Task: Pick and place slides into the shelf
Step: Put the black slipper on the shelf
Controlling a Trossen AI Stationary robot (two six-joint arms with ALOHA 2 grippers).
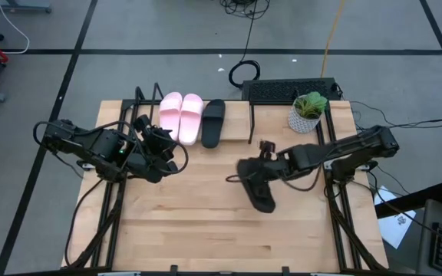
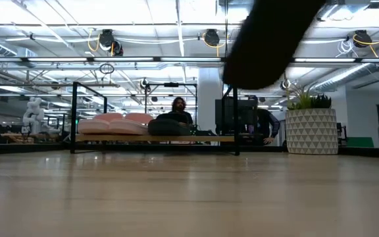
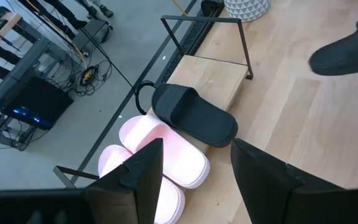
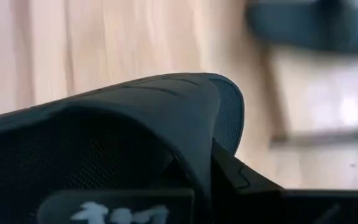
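On the shelf [image 1: 236,115] at the table's far edge, the pink pair [image 1: 181,116] and one black slide [image 1: 213,121] lie side by side on their soles; the low view shows the pink pair [image 2: 114,122] and the black slide [image 2: 170,126] there too. My right gripper [image 1: 263,162] is shut on the second black slide [image 1: 257,188] over the table's middle, right of the shelf's near side. My left gripper [image 1: 158,142] hovers open just near of the pink pair [image 3: 160,162], touching nothing. My right gripper holds the second black slide by its wide strap [image 4: 166,106], coming from the table's right. One finger [image 4: 244,183] shows beside the strap's edge; the slide hides the other. The slide is lifted clear of the table, as the low view shows [image 2: 268,39].
A potted plant [image 1: 308,111] in a white patterned pot stands on the table right of the shelf, and a keyboard [image 1: 290,90] lies beyond it. The shelf's board has a bare stretch [image 3: 219,81] right of the black slide. A person sits in the room behind [image 2: 176,108].
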